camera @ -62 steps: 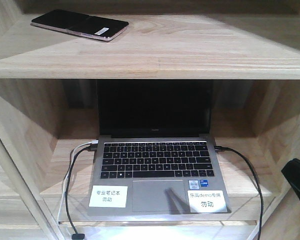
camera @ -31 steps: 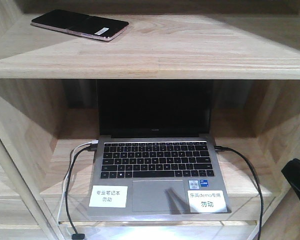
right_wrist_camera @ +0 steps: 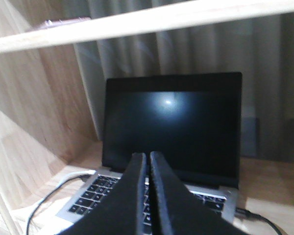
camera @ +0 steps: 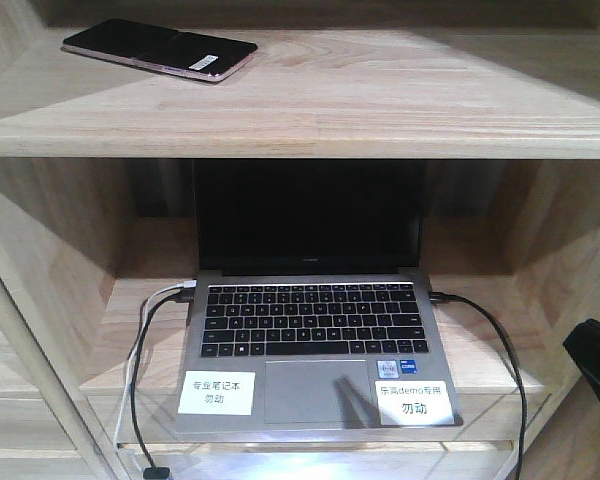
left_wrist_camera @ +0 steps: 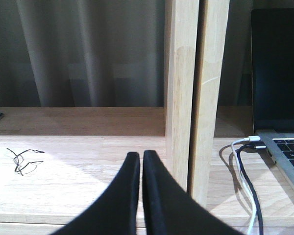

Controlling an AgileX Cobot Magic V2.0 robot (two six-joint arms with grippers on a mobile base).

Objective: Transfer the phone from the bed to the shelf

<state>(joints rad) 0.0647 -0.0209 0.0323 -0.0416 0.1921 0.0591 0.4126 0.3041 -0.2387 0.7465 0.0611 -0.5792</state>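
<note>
Setting: a large light-wood shelving unit fills the front view, with grey curtains behind it in both wrist views; no bed is in sight.
Shelf: the broad, thick pale natural-wood shelf (camera: 380,100) forms the upper board, its grain plainly visible.
Phone: the thin glossy black rectangular phone (camera: 160,49), pinkish along its edge and bearing a small white sticker, lies flat on that shelf toward the back left corner, with nothing touching it.
Lower compartment: an open silver laptop (camera: 315,330) with a dark screen sits below, two white paper labels on its palm rest and cables plugged in on each side.
Left gripper: the black left gripper (left_wrist_camera: 141,166) has its jaws pressed together with nothing between them, pointed at a wooden upright beside the laptop's compartment.
Right gripper: the black right gripper (right_wrist_camera: 148,169) likewise shows its jaws closed and empty, aimed at the laptop screen, well below the phone.
Step in hand: the placing looks finished, since the phone rests on the shelf and both arms are clear of it.
Next move: probably only a retreat, keeping the arms off the cables and the shelf edge.
Count: one phone, one laptop, two labels, two grippers.
</note>
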